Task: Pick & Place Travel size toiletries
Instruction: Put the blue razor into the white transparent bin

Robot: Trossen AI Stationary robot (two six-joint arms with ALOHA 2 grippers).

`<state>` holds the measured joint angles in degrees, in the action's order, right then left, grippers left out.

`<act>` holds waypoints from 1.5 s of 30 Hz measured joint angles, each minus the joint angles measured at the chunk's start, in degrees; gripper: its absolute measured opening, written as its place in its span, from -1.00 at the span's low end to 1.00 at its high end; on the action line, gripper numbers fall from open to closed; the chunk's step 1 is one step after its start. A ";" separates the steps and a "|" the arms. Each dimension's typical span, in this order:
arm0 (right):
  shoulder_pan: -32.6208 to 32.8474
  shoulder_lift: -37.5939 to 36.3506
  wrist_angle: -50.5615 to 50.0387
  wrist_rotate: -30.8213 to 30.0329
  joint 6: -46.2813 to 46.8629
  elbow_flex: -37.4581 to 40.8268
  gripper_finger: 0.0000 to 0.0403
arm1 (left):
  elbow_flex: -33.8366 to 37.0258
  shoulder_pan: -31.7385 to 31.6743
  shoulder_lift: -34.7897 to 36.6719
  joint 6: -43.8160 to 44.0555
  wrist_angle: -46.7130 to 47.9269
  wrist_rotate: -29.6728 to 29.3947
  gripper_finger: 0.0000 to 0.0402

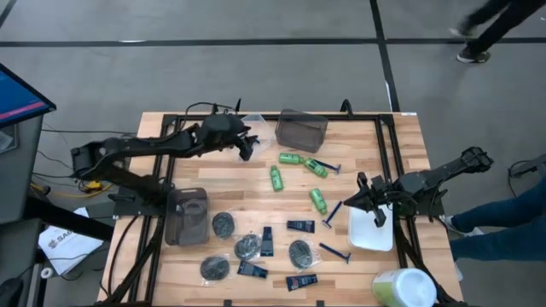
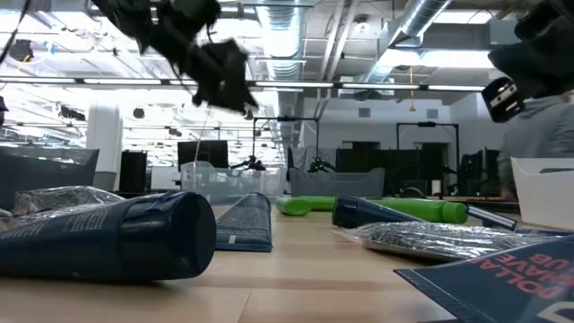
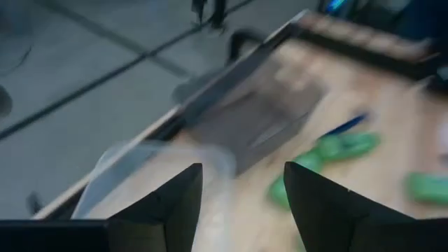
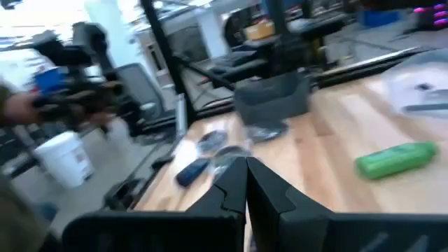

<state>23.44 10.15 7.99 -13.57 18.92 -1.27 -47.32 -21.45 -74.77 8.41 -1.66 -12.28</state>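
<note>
Travel size toiletries lie scattered across the table's middle and near edge. My left gripper hangs near the far edge beside the clear bin, fingers apart and empty, likely just after a drop. My right gripper moves pinched together above the white tray.

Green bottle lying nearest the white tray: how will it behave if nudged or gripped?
The green bottle lies on its side and looks round, so a nudge would probably roll it. It looks like smooth plastic, so likely slippery in a pinch. Being small, it is probably light and easily knocked toward the white tray.
</note>
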 joint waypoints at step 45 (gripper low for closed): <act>-45.12 70.72 -51.68 8.06 -18.88 -50.62 -0.15 | 28.58 23.03 56.71 4.35 0.16 -11.86 -1.00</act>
<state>-21.68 80.87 -43.69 -5.50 0.04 -51.88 -18.74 1.58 -18.06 12.76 -1.50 -24.14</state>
